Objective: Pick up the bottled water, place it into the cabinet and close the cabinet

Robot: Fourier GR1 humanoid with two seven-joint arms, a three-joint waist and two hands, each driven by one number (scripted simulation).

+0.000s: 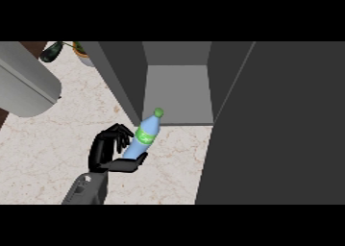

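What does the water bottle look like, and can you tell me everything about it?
The bottled water is a slim, pale blue, see-through-looking bottle with a green cap and a green label round its middle. It leans with the cap tipped up toward the open cabinet. The left hand has its thumb and fingers curled round the lower part, hiding its bottom end. It shows in front of the cabinet's opening, not yet inside.

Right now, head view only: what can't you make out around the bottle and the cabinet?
- Right hand: not in view; the open cabinet door fills the right side.
- Left hand contact with the bottled water: the bottle's base sits by the thumb, but whether the fingers close round it is unclear.
- Cabinet interior: only the bottom shelf shows; the top is cut by the frame edge.
- Plant: cut off at the top edge.
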